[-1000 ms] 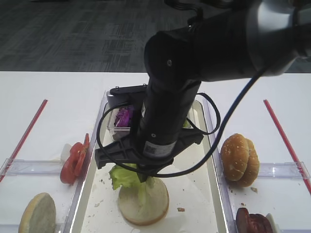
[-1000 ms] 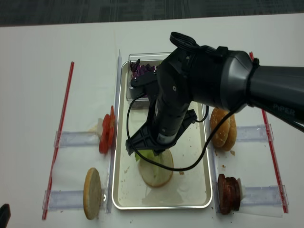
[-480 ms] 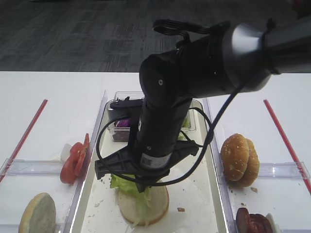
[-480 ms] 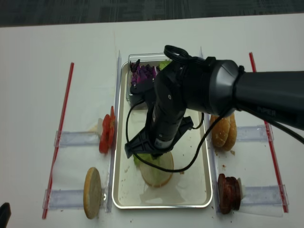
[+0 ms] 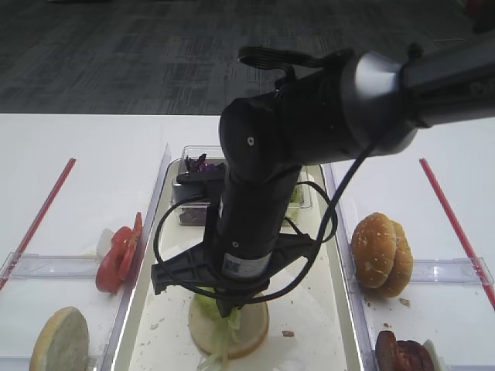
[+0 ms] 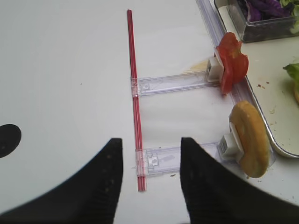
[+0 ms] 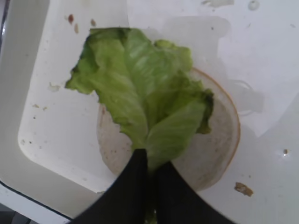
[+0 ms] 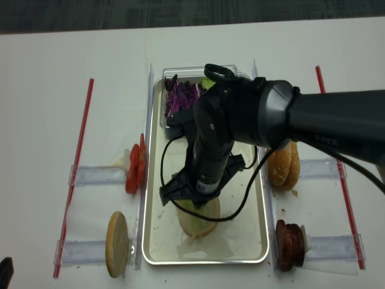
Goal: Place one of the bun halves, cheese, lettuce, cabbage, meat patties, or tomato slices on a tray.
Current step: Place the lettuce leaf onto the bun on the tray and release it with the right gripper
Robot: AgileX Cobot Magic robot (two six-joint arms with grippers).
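ruffled lettuce (image 7: 140, 98), round pale bun half (image 7: 215, 144)

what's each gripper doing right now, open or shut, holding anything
Left gripper: open, holding nothing.
Right gripper: shut on the lettuce, over the bun half in the tray.

Lettuce (image 7: 145, 102) on bun half (image 7: 210, 144) in tray (image 7: 28, 116); cabbage (image 8: 180, 96) behind

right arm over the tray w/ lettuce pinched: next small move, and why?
Probably open the right tool: it is shut on the lettuce, and the leaf already drapes over the pale bun half lying in the tray.
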